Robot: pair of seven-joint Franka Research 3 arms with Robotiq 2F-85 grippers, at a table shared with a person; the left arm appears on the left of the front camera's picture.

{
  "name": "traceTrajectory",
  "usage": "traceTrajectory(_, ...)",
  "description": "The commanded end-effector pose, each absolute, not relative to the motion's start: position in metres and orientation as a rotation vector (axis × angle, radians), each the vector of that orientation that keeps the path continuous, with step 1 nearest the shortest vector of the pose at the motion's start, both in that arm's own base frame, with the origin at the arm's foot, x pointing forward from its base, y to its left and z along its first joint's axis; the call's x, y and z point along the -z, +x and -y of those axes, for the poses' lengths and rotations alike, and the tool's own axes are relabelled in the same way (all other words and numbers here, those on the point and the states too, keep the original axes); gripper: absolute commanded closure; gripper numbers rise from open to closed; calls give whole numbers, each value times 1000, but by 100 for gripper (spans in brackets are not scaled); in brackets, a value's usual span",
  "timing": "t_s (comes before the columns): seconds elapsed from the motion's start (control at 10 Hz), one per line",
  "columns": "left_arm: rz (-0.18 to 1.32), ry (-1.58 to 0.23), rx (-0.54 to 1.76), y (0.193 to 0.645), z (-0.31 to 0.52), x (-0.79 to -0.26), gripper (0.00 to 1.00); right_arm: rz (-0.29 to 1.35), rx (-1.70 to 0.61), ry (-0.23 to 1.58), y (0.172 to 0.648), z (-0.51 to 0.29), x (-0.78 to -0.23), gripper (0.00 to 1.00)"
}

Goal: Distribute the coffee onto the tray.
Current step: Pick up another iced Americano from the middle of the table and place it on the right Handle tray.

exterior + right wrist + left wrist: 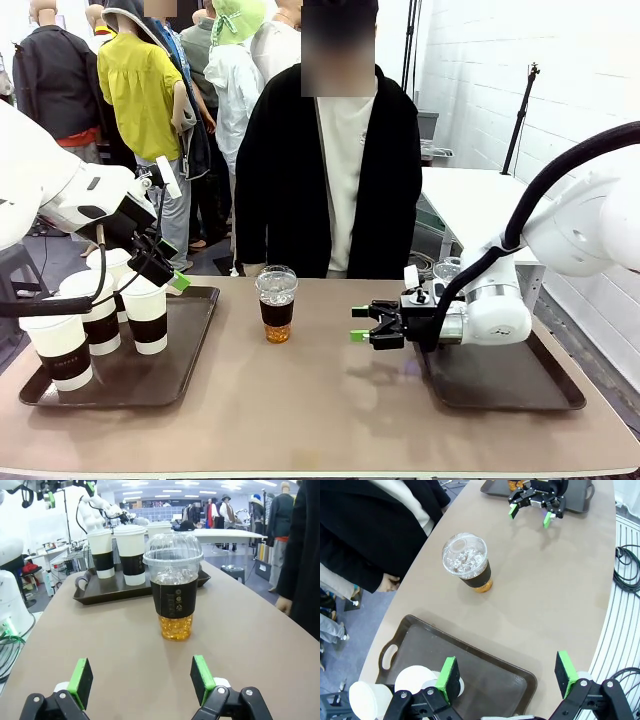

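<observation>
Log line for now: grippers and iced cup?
left gripper: open, over left tray | right gripper: open, facing iced cup, not touching | iced cup: upright on bare table

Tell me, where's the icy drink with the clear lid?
In the front view the icy drink stands on the table before the person, between the left tray and the right gripper.

You're looking at a glossy white left arm (30, 170) and right arm (590, 225) trailing thick black cables (560, 165); the black left gripper (507, 676) and right gripper (360, 324) are wearing bright green pads (202, 679).
</observation>
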State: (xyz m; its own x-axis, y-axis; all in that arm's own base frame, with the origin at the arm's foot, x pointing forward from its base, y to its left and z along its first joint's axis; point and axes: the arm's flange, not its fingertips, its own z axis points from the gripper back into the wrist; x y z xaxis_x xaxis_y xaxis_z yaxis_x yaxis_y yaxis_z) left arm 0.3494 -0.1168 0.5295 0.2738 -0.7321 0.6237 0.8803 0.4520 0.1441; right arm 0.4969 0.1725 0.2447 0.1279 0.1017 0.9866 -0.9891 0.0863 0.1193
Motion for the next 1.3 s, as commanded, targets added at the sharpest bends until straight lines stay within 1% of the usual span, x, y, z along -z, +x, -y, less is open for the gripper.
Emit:
traceTrajectory(0.0, 691, -269, 1116, 351, 114, -528, 0, 1077, -1080, 1123, 515, -190, -245, 0)
traceTrajectory(0.3, 691, -269, 1116, 351, 114, -528, 0, 1038, -1126, 1147, 538, -210, -246, 0)
traceTrajectory(0.6, 691, -269, 1116, 351, 114, -528, 0, 1041, -1140, 1132, 554, -225, -249, 0)
traceTrajectory(0.8, 691, -269, 1116, 351, 114, -528, 0, 1027, -1144, 1136, 555, -232, -249, 0)
traceTrajectory(0.9, 691, -269, 1116, 351, 114, -528, 0, 1064, -1146, 1141, 550, -221, -251, 0)
traceTrajectory(1.2, 691, -269, 1116, 351, 114, -528, 0, 1064, -1146, 1141, 550, -221, -251, 0)
